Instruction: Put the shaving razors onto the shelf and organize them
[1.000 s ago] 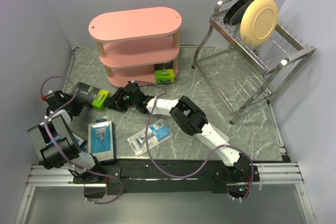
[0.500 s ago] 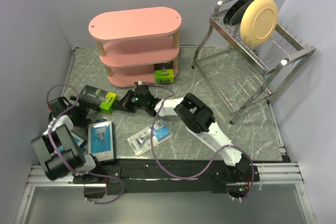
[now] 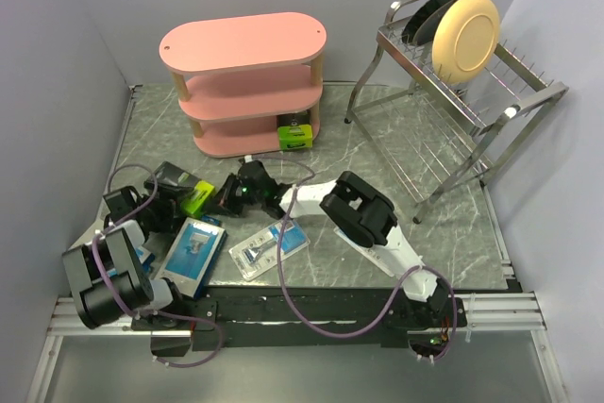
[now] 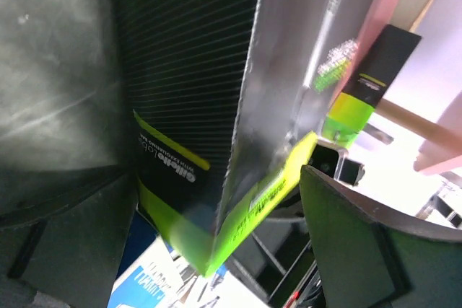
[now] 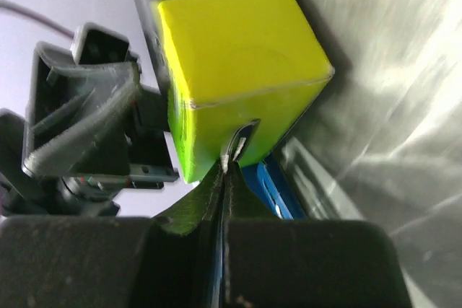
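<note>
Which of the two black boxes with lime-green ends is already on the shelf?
The box on the bottom tier of the pink shelf, at its right end; the other box is off it, out in front.

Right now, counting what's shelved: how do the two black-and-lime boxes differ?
The far box sits on the shelf's bottom tier; the near box is off it. The far box is untouched; the near box is between the fingers of the left tool, the right tool at its lime end. Both are black and lime.

Silver wire dish rack (image 3: 462, 110) far right on grey marbled tabletop (image 3: 377, 148). Cream plate (image 3: 465, 37) upright in it, dark plate (image 3: 436, 7) just behind.
</note>
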